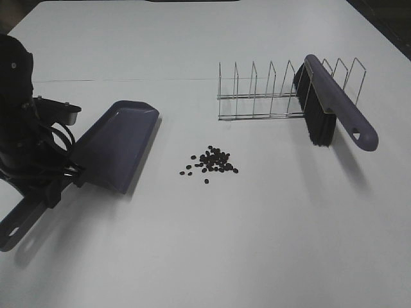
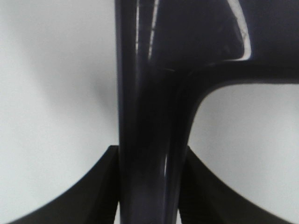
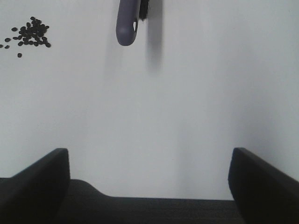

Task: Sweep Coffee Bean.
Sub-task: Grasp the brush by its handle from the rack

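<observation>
- Exterior high: coffee bean (image 1: 213, 160) pile lies between the dustpan (image 1: 119, 144) and the brush (image 1: 331, 106), apart from both.
- Left gripper (image 2: 152, 186) is clamped on the dustpan handle.
- Right gripper (image 3: 149, 186) is wide and empty.
- Brush leans in the wire rack (image 1: 257, 96), long axis slanting, handle end toward the right arm.
- Judgement: the right arm is nearer, so it fetches the brush.

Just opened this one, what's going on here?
The left gripper has its jaws shut on the handle of the purple dustpan, which it holds tilted to the left of the coffee beans. The beans lie in a small loose pile on the table, not yet swept. The right gripper hangs over bare table, jaws open and empty. The brush sits in the wire rack, untouched.
</observation>
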You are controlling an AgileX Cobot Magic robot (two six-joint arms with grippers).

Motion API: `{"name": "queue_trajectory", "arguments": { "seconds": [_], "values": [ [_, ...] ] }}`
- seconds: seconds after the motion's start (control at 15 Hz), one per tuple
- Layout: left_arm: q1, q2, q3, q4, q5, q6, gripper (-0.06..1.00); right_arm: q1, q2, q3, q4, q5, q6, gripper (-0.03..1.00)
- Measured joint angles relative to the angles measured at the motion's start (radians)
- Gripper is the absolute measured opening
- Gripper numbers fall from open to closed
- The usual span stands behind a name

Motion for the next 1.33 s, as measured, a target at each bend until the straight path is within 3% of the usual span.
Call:
{"name": "queue_trajectory", "arguments": {
  "seconds": [0.87,1.33],
  "values": [
    [0.0,0.0,0.0,-0.002,-0.002,0.003,0.32,0.0,0.491,-0.226,0.003,0.0,-0.006,0.81],
    [0.0,0.0,0.0,-0.002,-0.002,0.003,0.32,0.0,0.79,-0.451,0.101,-0.001,-0.035,0.81]
  ]
}}
